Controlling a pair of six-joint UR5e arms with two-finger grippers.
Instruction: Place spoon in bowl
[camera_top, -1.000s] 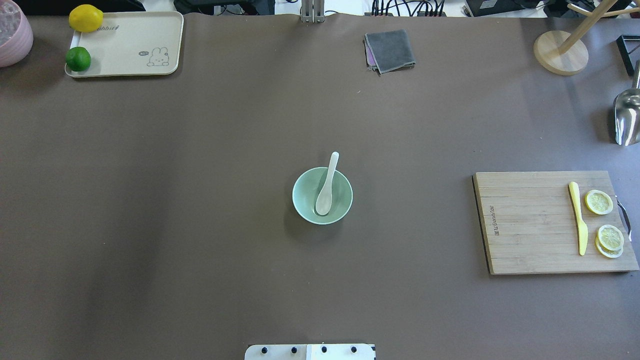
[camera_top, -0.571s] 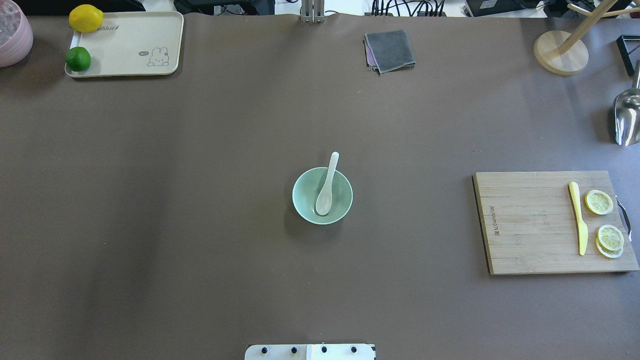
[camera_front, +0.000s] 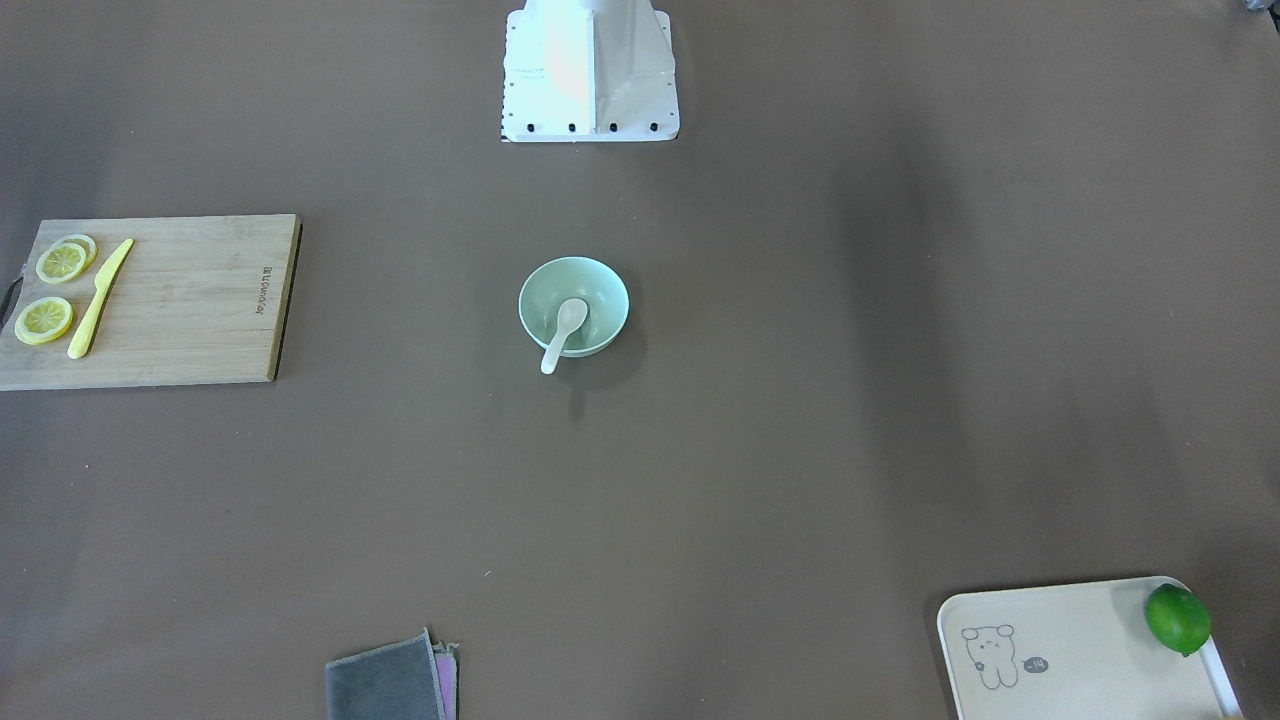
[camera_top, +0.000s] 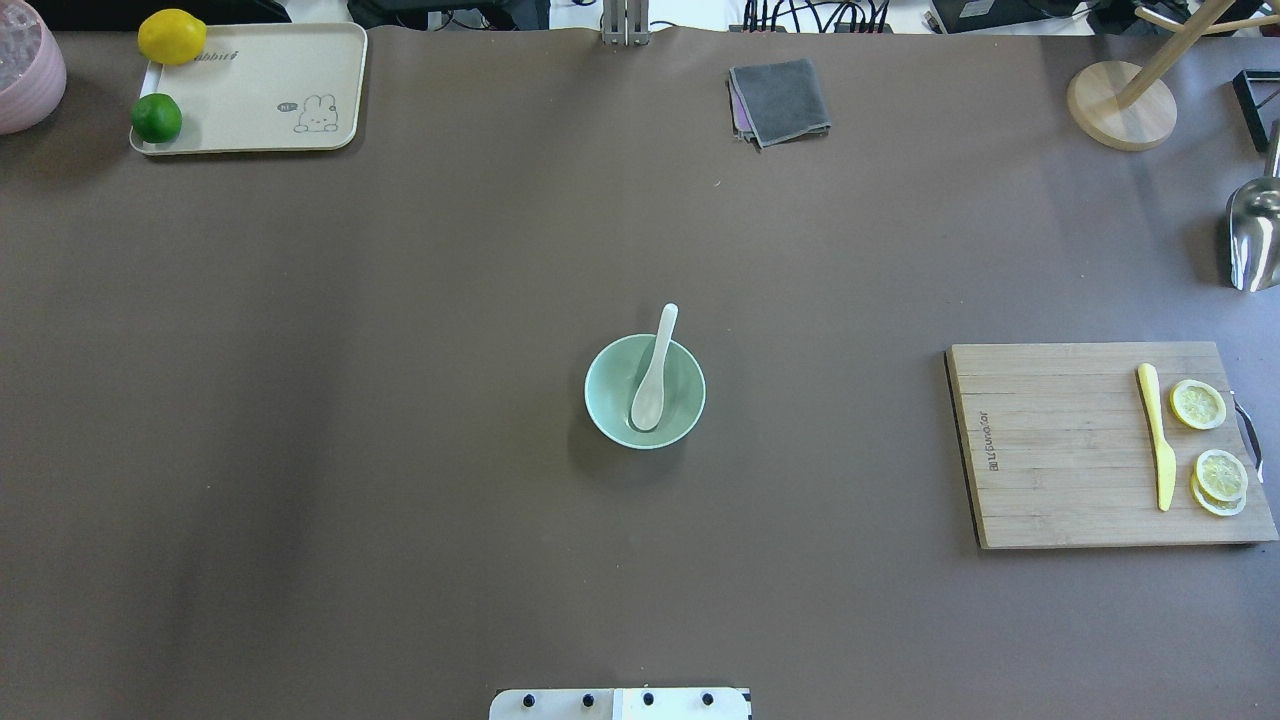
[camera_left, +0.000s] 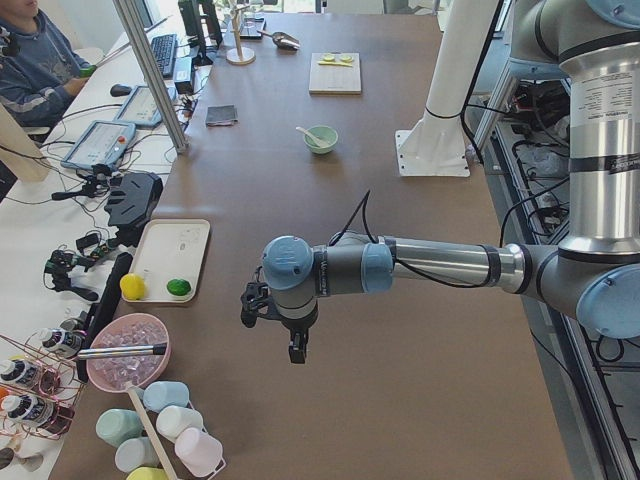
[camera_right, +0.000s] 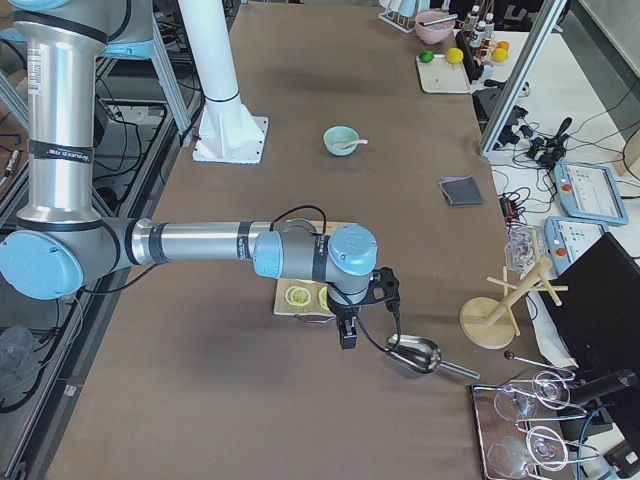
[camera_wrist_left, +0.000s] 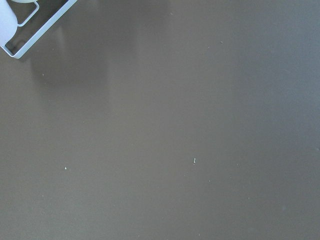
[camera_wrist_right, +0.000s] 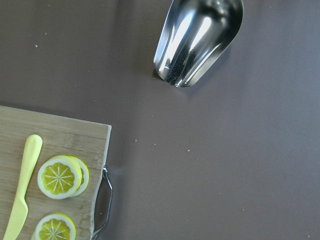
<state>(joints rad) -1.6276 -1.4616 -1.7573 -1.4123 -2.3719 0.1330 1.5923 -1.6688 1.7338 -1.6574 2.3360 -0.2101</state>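
The pale mint-green bowl (camera_top: 686, 392) stands at the middle of the table. The white spoon (camera_top: 654, 378) lies in it, scoop down inside and handle resting over the far rim. Both also show in the front view, the bowl (camera_front: 603, 293) and the spoon (camera_front: 562, 333). My left gripper (camera_left: 291, 351) hangs over bare table far from the bowl, near the table's left end. My right gripper (camera_right: 346, 336) hangs over the right end, by the cutting board. Both show only in the side views, so I cannot tell whether they are open or shut.
A wooden cutting board (camera_top: 1060, 450) with a yellow knife (camera_top: 1155, 435) and lemon slices lies at the right. A metal scoop (camera_top: 1255, 235), a wooden stand (camera_top: 1120, 105), a grey cloth (camera_top: 780, 100) and a cream tray (camera_top: 260, 90) with a lemon and a lime sit along the far edge.
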